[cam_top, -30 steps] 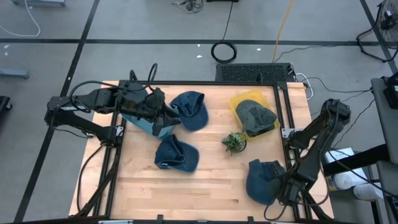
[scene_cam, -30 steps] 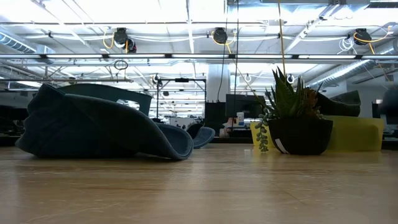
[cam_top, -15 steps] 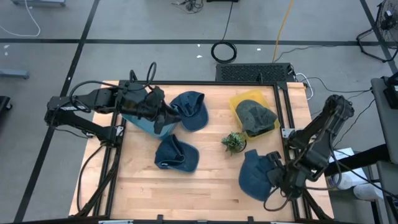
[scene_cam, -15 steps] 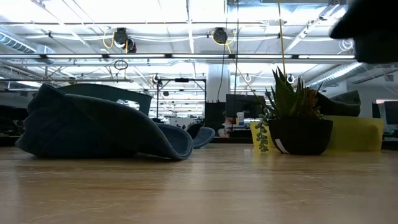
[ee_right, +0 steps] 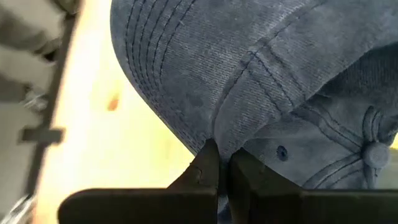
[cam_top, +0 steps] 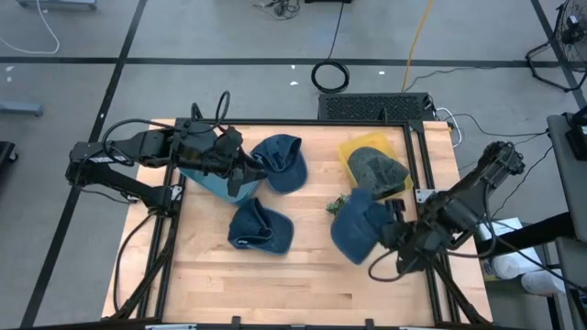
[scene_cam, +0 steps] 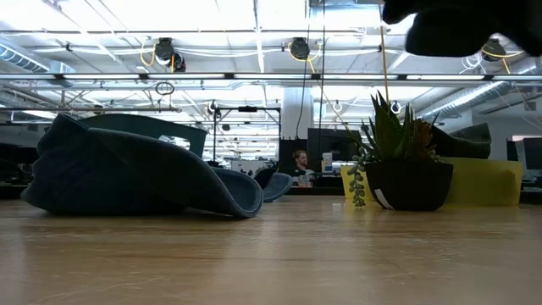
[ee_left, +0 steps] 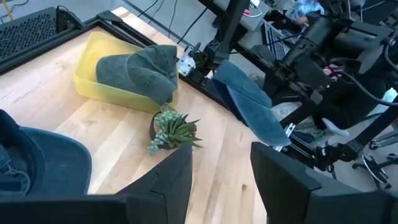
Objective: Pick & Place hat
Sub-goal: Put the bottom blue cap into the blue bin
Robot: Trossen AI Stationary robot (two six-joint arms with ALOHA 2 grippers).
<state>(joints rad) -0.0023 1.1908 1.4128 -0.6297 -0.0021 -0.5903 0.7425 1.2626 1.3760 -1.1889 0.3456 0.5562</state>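
A yellow bin (cam_top: 359, 151) near the table's (cam_top: 303, 284) far right corner holds a grey-green cap (cam_top: 378, 170). The right gripper (cam_top: 393, 236) pinches a blue hat (cam_top: 356, 226) lifted beside the potted plant (ee_left: 171, 132) (partly covered from above). The left gripper (cam_top: 240, 170), fingers spread, waits by the far left edge.

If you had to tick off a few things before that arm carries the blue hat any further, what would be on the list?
1. Right pincer shut on the blue hat: ok.
2. Hat lifted off the table: ok, it hangs high in the low view.
3. Yellow bin free to take it: not ok, a grey hat already fills it.
4. Plant out of the way: cannot tell, the carried hat partly hides it from above.
5. Left pincer away from the right arm's path: ok, it waits across the table.
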